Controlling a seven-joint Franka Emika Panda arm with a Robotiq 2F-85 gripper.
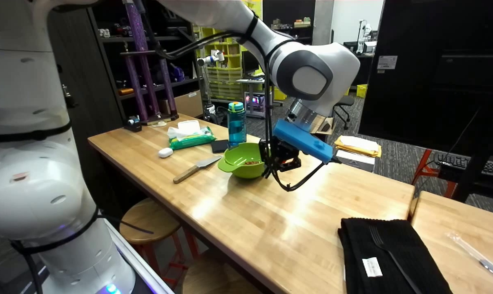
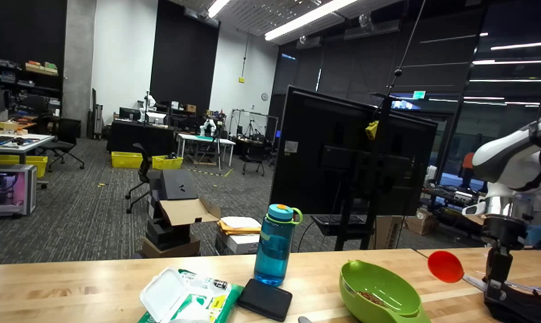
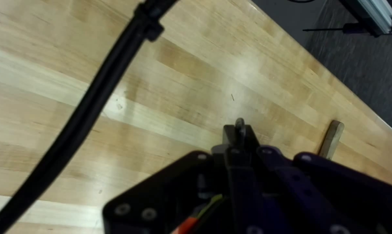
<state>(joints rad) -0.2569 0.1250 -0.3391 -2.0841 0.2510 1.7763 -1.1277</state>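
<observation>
My gripper point(image 3: 239, 134) is shut on the grey handle point(image 3: 239, 123) of a red scoop, and the handle's end pokes out between the fingertips. In an exterior view the scoop's round red head point(image 2: 445, 266) faces that camera and looks tipped on its side, above the table. Left of it there stands a green bowl point(image 2: 360, 301) with small reddish-brown bits point(image 2: 371, 298) at the bottom. Seen from elsewhere, the gripper point(image 1: 267, 173) hangs by the rim of this bowl point(image 1: 246, 172). Only a sliver of red point(image 3: 186, 225) shows in the wrist view.
A spatula point(image 1: 186, 174) with a wooden handle lies near the bowl. Behind are a blue bottle point(image 1: 237, 126), a black wallet-like item point(image 2: 265, 299), a green wipes pack point(image 1: 192, 141) and a white case point(image 1: 165, 152). A black cloth point(image 1: 364, 241) carries a dark fork point(image 1: 393, 257).
</observation>
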